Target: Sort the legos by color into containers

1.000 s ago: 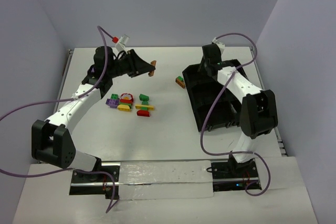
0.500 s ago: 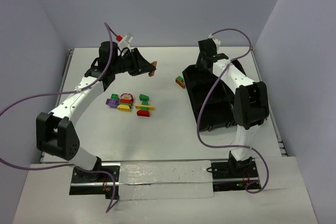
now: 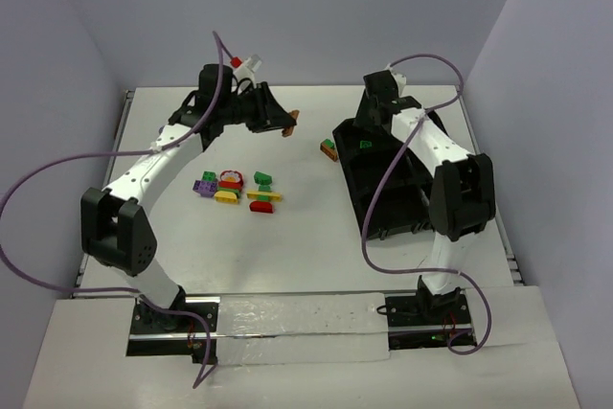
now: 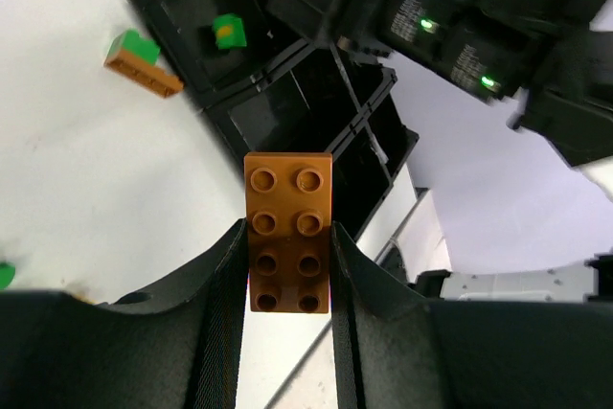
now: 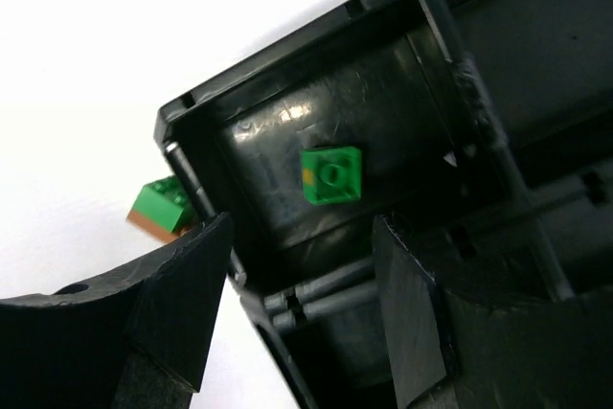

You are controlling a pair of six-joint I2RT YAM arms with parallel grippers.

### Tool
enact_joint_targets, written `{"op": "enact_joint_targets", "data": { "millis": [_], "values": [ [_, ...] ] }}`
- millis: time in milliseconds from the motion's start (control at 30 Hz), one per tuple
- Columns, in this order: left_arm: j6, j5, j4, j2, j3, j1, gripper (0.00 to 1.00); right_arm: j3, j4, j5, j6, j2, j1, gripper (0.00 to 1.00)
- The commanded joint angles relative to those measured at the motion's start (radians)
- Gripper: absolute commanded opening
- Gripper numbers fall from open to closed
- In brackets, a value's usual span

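Robot's left gripper [image 4: 288, 254] is clamping an orange brick [image 4: 289, 232] between its two black fingers [image 4: 222, 313]. The brick's two-by-four studded face is turning toward the wrist camera, and its far half is sticking out past the fingertips. From overhead, this gripper is hanging above the far middle of the white table [image 3: 287, 246], with the brick pointing toward the black tray [image 3: 407, 200] and staying well apart from it.

Over at the tray's far-left corner, the right gripper [image 5: 302, 237] is standing with its jaws spread wide and nothing between them. It is hovering directly over the far-left compartment. One small green brick [image 5: 331, 176] is lying flat on that compartment's floor, single stud up, beyond the fingertips and not touching them. Just outside the same corner, a green-on-orange brick [image 5: 163, 208] is resting on the table, close against the tray's outer wall.

The overhead camera is showing the loose bricks [image 3: 236, 189], a cluster of purple, red, yellow and green pieces lying on the table near the left arm and well away from both grippers. There the right arm [image 3: 436, 155] is covering part of the far-left compartment, but the green brick inside is still appearing, as it is in the two wrist views. Past the held brick, the left wrist camera is also catching further dark compartments.
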Motion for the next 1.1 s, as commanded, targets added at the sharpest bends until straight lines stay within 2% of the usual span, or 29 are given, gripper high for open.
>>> {"op": "enact_joint_targets", "data": {
  "millis": [0,100,200,367,433,467,633,733,1067],
  "values": [
    [0.103,-0.066,-0.118,0.112,0.182,-0.104,0.00,-0.036,-0.034,0.020,0.012,-0.222,-0.012,0.68],
    [0.159,-0.129,-0.201,0.201,0.302,-0.161,0.00,-0.111,-0.050,0.028,0.017,-0.339,-0.018,0.68],
    [0.179,-0.152,-0.247,0.275,0.389,-0.205,0.00,-0.180,-0.088,-0.036,0.041,-0.483,-0.035,0.69],
    [0.168,-0.141,-0.244,0.330,0.427,-0.240,0.00,-0.279,-0.144,-0.002,0.089,-0.654,-0.034,0.70],
    [0.160,-0.107,-0.232,0.347,0.434,-0.245,0.00,-0.322,-0.139,-0.027,0.093,-0.718,-0.046,0.70],
    [0.154,-0.073,-0.213,0.348,0.426,-0.247,0.00,-0.331,-0.123,-0.100,0.084,-0.739,-0.048,0.70],
    [0.150,-0.042,-0.141,0.312,0.372,-0.266,0.00,-0.289,-0.137,-0.376,0.113,-0.684,-0.048,0.69],
    [0.167,-0.029,-0.132,0.300,0.354,-0.267,0.00,-0.292,-0.072,-0.481,0.182,-0.660,-0.046,0.69],
    [0.198,-0.052,-0.099,0.250,0.298,-0.297,0.00,-0.220,-0.002,-0.571,0.326,-0.507,-0.045,0.68]
  ]
}}
